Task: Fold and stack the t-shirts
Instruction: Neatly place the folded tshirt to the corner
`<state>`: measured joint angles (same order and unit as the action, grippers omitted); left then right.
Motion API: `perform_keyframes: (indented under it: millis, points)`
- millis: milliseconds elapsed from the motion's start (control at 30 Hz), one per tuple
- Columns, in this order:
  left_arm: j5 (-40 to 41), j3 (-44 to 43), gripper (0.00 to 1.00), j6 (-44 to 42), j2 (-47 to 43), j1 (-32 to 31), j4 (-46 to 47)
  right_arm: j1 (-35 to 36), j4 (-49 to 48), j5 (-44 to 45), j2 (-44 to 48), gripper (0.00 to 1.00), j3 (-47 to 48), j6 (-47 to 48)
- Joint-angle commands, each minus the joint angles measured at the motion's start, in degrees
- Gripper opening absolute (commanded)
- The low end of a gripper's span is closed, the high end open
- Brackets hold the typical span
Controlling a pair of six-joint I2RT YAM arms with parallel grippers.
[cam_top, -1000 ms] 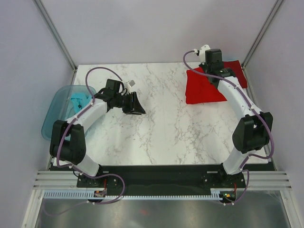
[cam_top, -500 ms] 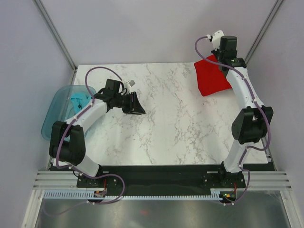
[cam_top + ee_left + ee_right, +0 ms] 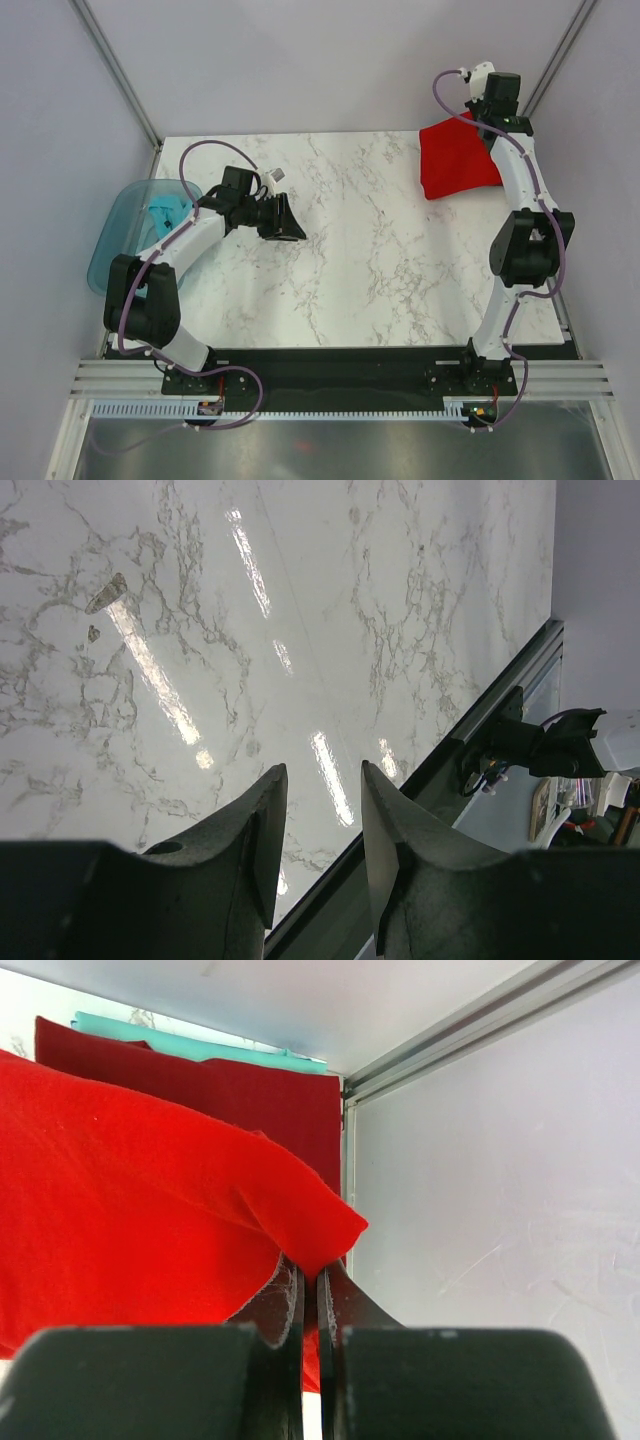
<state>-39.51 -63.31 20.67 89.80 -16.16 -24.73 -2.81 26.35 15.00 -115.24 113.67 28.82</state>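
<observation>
I read marble table (image 3: 350, 260), white with grey veins, both arms over it. Off left edge: translucent blue tub (image 3: 120, 225), teal cloth inside. At far right corner: bright red t-shirt (image 3: 455, 160), one edge raised, rest draping down. My right wrist view shows darker crimson t-shirt (image 3: 270, 1100) behind it, then thin strip of teal-blue t-shirt (image 3: 200, 1048) beyond. I see right gripper (image 3: 310, 1285) clenched on red fold. I see left gripper (image 3: 322, 775) released, jaws apart, nothing between, above bare mid-left table.

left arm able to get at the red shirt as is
Probably not: the red t-shirt is pinched in the right arm's jaws at the far right corner, across the table from the left arm.
</observation>
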Motion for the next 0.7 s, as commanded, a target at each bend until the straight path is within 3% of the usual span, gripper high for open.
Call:
perform_keyframes:
  millis: [0,400,667]
  points:
    - [-0.57,-0.50,0.43,-2.38,-1.73,-0.10,0.56,-0.97,-3.67,-3.13,2.56,0.00,3.05,-1.13]
    - [-1.71,-0.32,0.43,-2.21,-1.29,-0.18,0.56,-0.88,-4.99,-6.39,10.30,0.00,-1.87,-4.74]
    - [-2.15,-0.32,0.43,-2.30,-1.12,-0.18,0.56,-0.97,-4.46,-5.78,9.42,0.00,-1.96,-4.47]
